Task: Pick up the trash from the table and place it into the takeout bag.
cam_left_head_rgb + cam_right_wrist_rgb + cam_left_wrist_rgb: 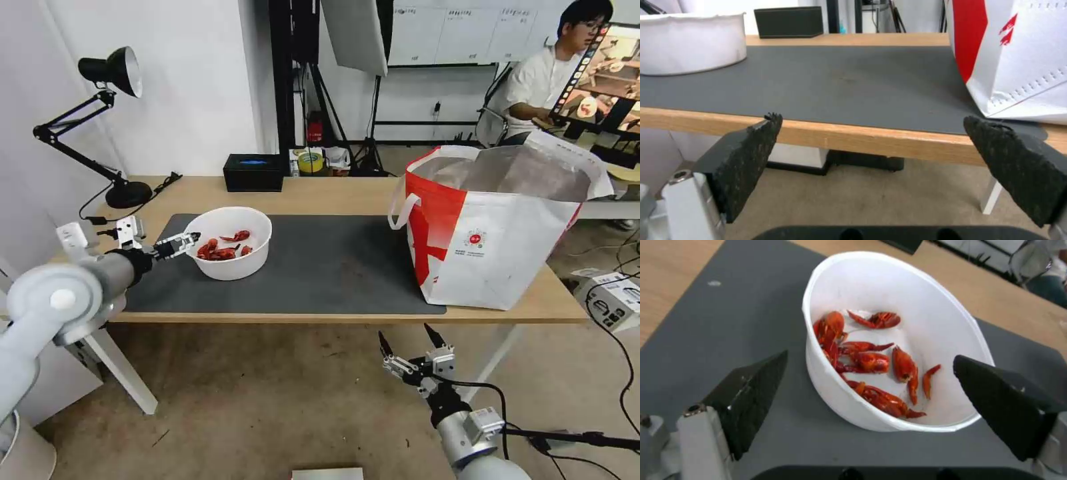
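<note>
Left end effector [189, 239]: wide apart, holding nothing; it sits just at the bowl's 9 o'clock rim. In the left wrist view its two black fingers [753, 396] straddle the near wall of the bowl, one outside over the mat, the other over the bowl's inside edge.
Right end effector [408, 339]: wide apart, holding nothing; it hangs just in front of the front edge of the surface, at about table-top height, pointing roughly level toward the mat, well apart from the bowl.
Bowl [230, 267]: white, round, upright on the left part of the mat, with red shells [220, 249] lying in its bottom.
Takeout bag [493, 247]: stands open at the 3 o'clock end of the surface, red panel facing the bowl, foil lining showing, its base partly on the mat.
Surface [333, 193]: light wood, carrying the dark grey mat [320, 267].
Black box [253, 172]: at 12 o'clock from the bowl, behind the mat.
Desk lamp [100, 127]: at the far left corner, around 10 o'clock from the bowl.
</note>
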